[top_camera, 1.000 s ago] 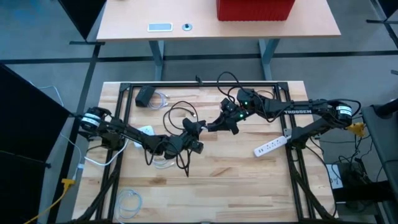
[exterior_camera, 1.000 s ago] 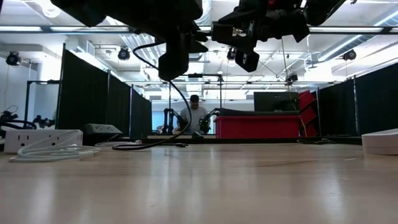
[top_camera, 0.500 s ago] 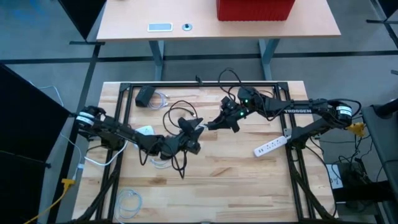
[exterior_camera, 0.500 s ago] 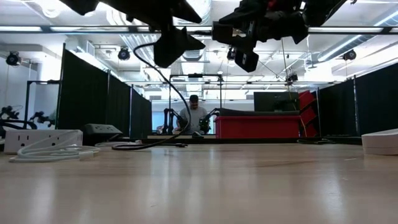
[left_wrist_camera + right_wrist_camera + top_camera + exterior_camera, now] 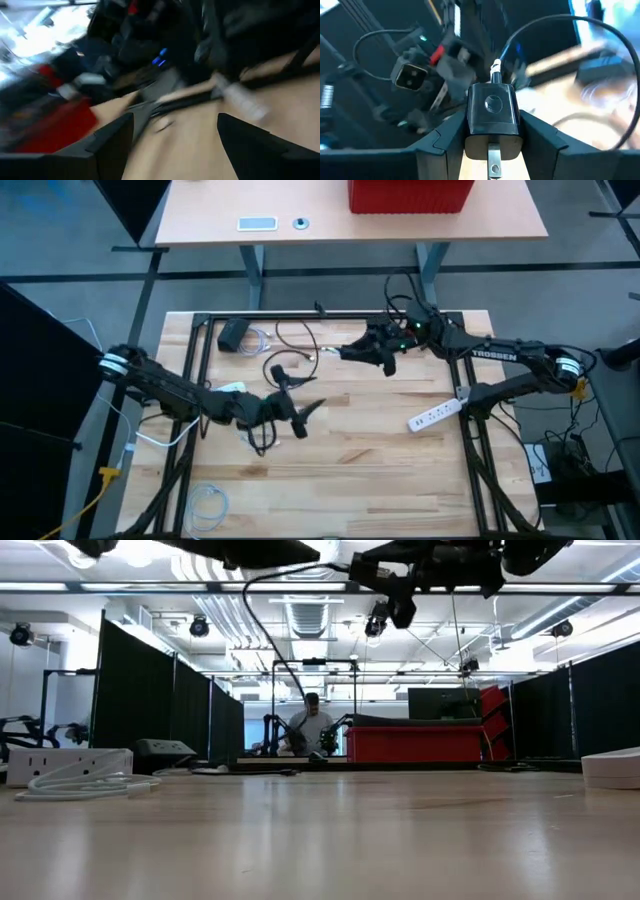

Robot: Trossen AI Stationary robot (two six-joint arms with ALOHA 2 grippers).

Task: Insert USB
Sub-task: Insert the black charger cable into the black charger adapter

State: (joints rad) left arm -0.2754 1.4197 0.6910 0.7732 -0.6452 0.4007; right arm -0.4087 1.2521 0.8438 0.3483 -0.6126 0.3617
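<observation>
A: Right hand [image 5: 492, 150] first; its two fingers are clamped on the black charger block [image 5: 492, 117], prongs pointing back toward the wrist, and the black cable [image 5: 555, 30] already rises out of the block's far face at a white collar.

B: So the plug looks seated, as far as I can judge; that would put us past the insertion step and into carrying the assembly.

A: Agreed; from above the right hand [image 5: 362, 353] hangs over the far side of the tabletop [image 5: 400, 480], with the cable looping away from it toward the left arm.

B: And the left hand [image 5: 300, 408]?

A: Spread wide and holding nothing; its fingers [image 5: 107, 145] show an open gap with bare wood beyond; the cable's loose loop lies just beside it, not in it.

B: Next move, then?

A: My guess is the white power strip [image 5: 436, 416], lying well apart from the right hand, nearer that arm's base; the block's prongs need turning to face its sockets, and the trailing cable must not snag the left arm.

B: Farther off, a person [image 5: 312, 725] stands beyond the tabletop.
</observation>
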